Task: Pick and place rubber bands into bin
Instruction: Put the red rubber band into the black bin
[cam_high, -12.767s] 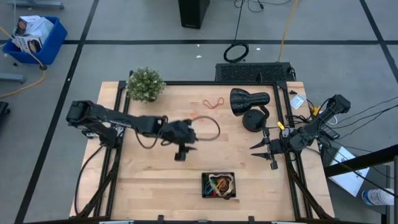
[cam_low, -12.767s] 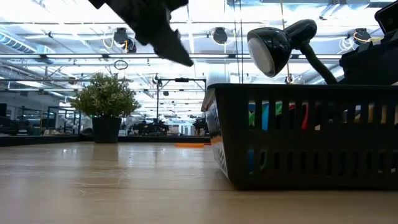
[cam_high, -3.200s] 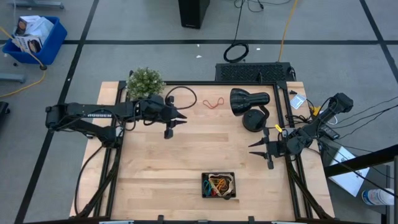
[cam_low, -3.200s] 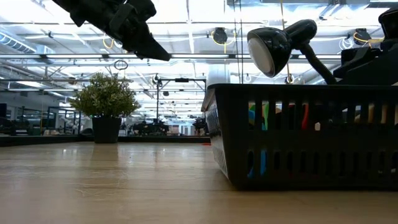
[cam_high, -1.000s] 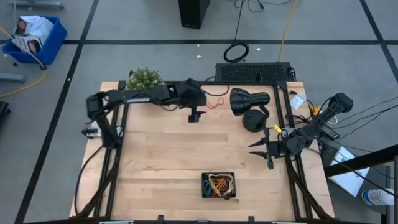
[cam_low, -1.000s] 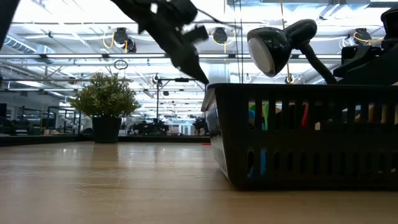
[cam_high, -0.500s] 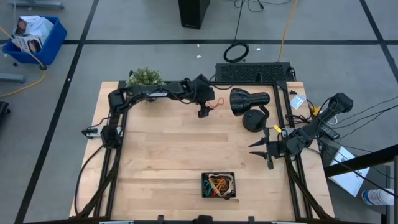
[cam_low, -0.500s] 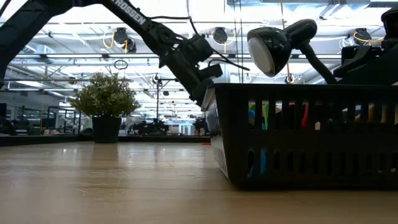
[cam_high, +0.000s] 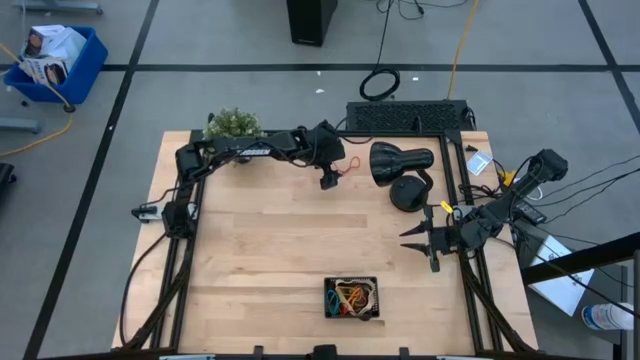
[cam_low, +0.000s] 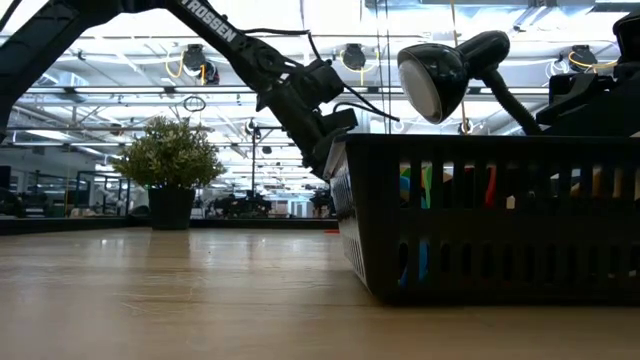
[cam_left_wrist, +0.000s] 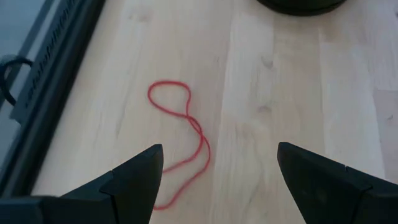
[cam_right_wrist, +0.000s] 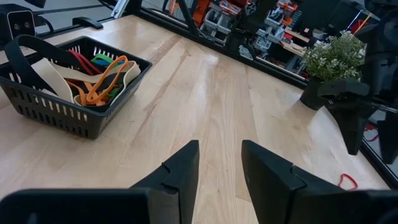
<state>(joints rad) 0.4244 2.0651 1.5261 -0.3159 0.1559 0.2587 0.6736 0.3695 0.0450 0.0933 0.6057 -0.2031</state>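
Table (cam_high: 250, 260): pale wood top w/ black frame rails along both sides

L arm (cam_high: 240, 150): stretched along far edge of table, passing in front of plant; wrist ends near far-centre

R arm (cam_high: 500, 205): parked at right edge of table, wrist pointing in toward centre

Lamp (cam_high: 400, 165): black, far-right part of table, head tipped toward L arm; round base just beside it

Plant (cam_high: 232, 124): small leafy bush in dark pot, far-left corner, partly behind L arm

Bin (cam_high: 351, 298): black slotted tray, near edge, centre; holds a heap of bands, orange, red, green, tan (cam_right_wrist: 99, 79) plus a black loop; well apart from both grippers

L gripper (cam_left_wrist: 217, 171): fingers spread wide, hovering above red band, not touching it; one fingertip each side of it in wrist view

R gripper (cam_right_wrist: 217, 158): fingers slightly parted, nothing between them, aimed across bare wood toward left side of table

Red band (cam_left_wrist: 180, 140): lone thin loop twisted into figure-eight, flat on wood at far-centre, between plant and lamp, near far frame rail; seen also from above (cam_high: 347, 167) just beside L gripper
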